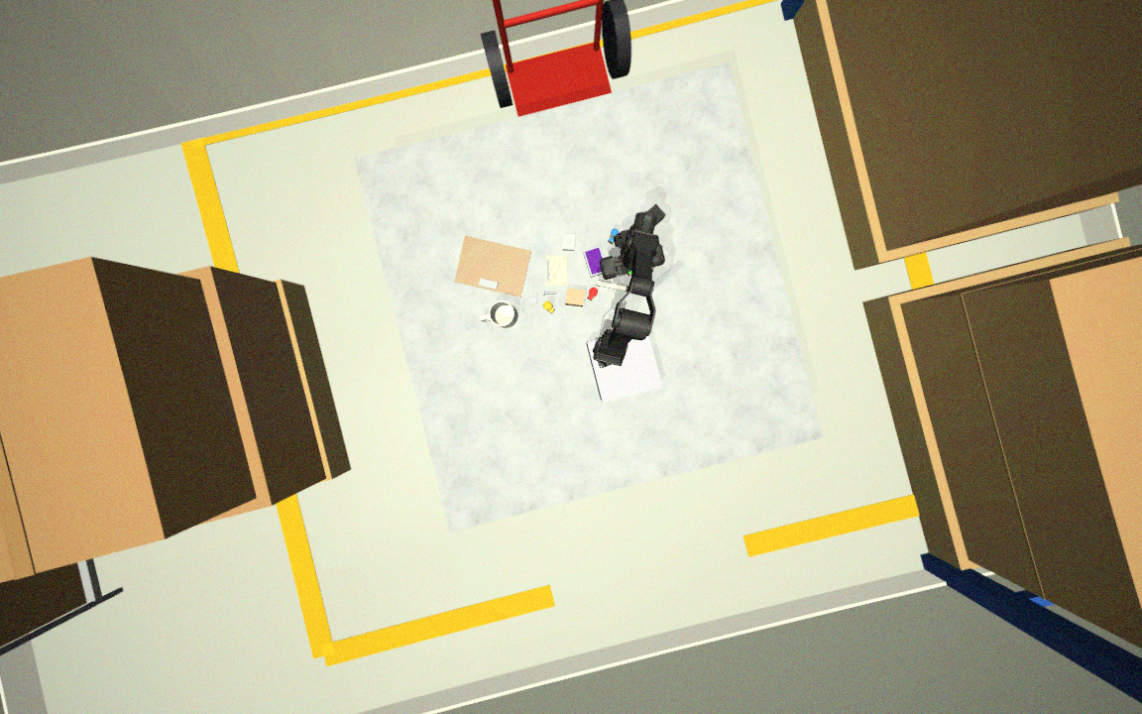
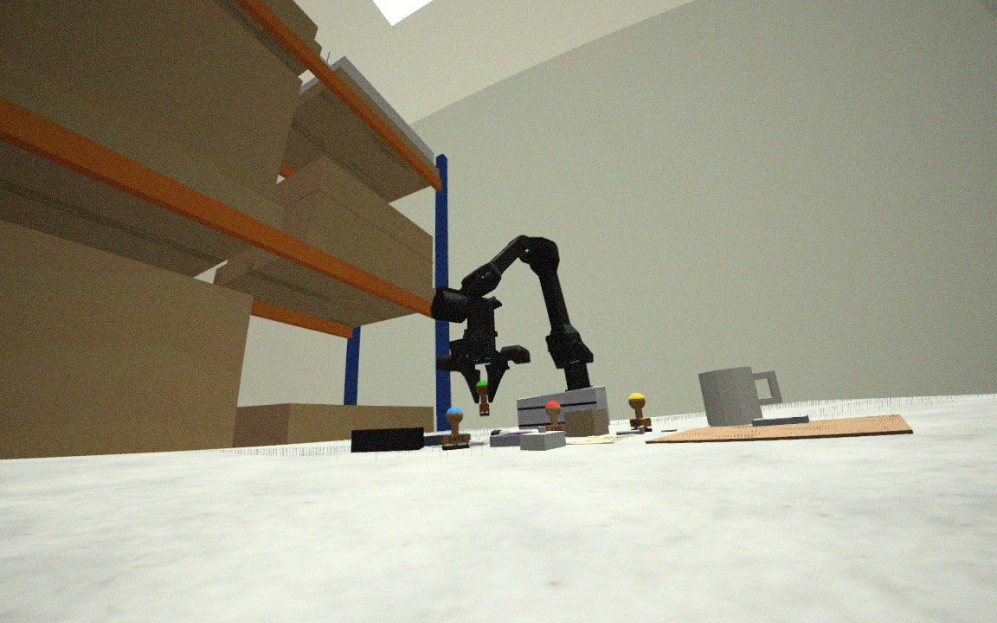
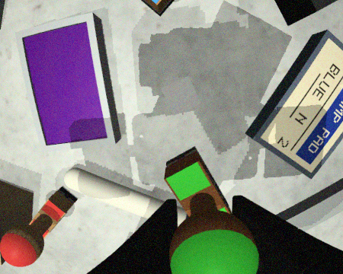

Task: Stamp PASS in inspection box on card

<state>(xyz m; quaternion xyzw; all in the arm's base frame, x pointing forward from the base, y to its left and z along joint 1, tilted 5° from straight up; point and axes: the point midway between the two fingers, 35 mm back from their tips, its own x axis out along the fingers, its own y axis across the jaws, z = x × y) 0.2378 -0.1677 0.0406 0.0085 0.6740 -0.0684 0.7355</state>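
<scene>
Wrist view: green-knobbed stamp (image 3: 213, 254), wooden stem, green-topped base, clamped between black fingers.

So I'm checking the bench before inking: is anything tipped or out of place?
No: the red stamp stands upright on the bench beside a white roll, and the blue stamp does too. The gripper holds the green stamp off the bench.

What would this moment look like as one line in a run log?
gripper: shut on green-knobbed stamp | stamp: lifted off bench | purple ink pad: not reached
</scene>
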